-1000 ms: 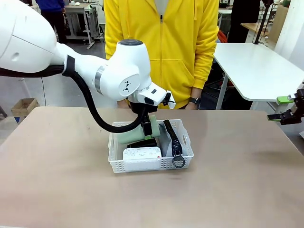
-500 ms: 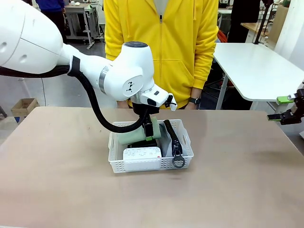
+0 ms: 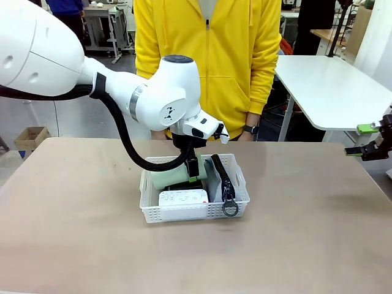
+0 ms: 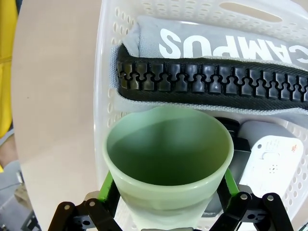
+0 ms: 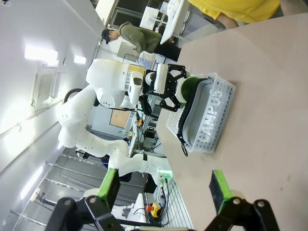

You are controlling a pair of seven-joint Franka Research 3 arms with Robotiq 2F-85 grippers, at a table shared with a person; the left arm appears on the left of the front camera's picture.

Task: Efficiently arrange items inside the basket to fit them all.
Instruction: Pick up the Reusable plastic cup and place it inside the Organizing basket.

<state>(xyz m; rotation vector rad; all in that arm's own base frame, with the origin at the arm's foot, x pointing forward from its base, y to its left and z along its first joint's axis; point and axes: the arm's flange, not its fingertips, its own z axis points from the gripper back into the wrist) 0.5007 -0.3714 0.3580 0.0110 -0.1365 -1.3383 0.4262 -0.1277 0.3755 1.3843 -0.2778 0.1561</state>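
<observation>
The left gripper (image 3: 192, 169) reaches down into the basket (image 3: 241, 197) from above, its two fingers closed against the sides of the green cup (image 3: 174, 177). In the left wrist view the cup (image 4: 169, 159) sits between the green pads (image 4: 107, 185), one pressed on each side of its wall, with the open mouth facing the camera. From the front the cup lies tilted on its side, mouth toward the gripper and base pointing away to the gripper's left, in the back half of the basket.

Just beyond the cup's rim in the wrist view lies the grey pouch (image 4: 216, 53), standing on edge with its black zipper (image 4: 211, 82) facing up and running along the basket's length. From the front the pouch (image 3: 215, 184) fills the side of the basket to the gripper's right, and its ring pull (image 3: 230, 208) hangs over the near wall. The white box (image 3: 183, 198) lies flat just below and in front of the gripper, against the near wall. A dark object, which looks like the stapler (image 4: 236, 142), shows between the cup and the white box (image 4: 269, 154), mostly hidden.

The right gripper (image 3: 365, 139) hangs well apart from the basket, off at the table's (image 3: 73, 233) right edge. Its fingers (image 5: 109, 185) stand wide apart with nothing between them.

A person in a yellow jacket (image 3: 208, 61) stands at the far side of the table, behind the basket.
</observation>
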